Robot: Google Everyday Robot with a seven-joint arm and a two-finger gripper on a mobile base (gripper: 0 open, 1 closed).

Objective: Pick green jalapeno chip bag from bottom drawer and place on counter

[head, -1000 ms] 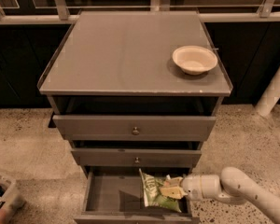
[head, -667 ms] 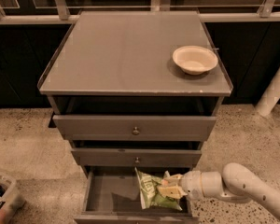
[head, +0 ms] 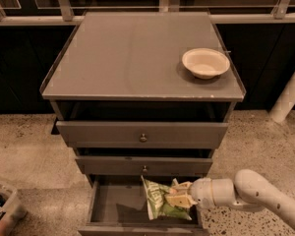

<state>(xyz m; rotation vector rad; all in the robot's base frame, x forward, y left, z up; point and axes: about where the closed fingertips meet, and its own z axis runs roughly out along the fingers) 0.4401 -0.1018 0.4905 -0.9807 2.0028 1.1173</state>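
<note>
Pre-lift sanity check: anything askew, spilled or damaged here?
Nothing spilled or damaged. The green jalapeno chip bag sits tilted and crumpled in the end effector, which grips it over the open bottom drawer. The two upper drawers stand slightly ajar. The bowl is upright on the counter.

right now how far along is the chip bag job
Done: the bottom drawer is open and the gripper is shut on the chip bag. In hand: the bag is held over the drawer, being lifted out. Left: setting it on the counter near the bowl.
</note>
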